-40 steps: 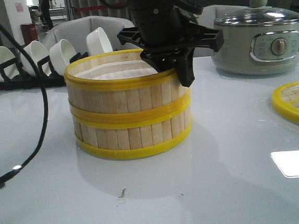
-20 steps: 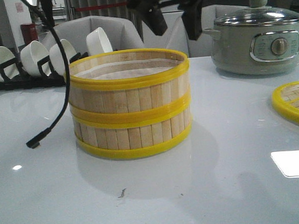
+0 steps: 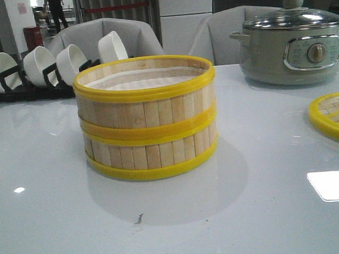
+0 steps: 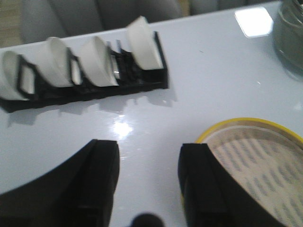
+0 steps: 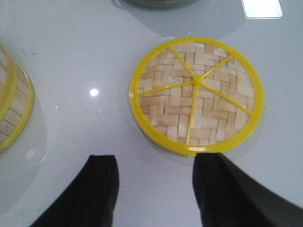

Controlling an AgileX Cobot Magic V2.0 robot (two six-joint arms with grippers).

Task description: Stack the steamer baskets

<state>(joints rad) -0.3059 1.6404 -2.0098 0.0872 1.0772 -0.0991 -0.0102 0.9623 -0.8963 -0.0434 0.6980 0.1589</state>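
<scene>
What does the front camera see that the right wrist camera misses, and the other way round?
Only the front view shows the bowls in their rack and the whole pot, with both baskets stacked. Only the right wrist view shows the right gripper, jaws open, and the whole woven lid. Both show the lid lying flat on the table, apart from the baskets.
</scene>
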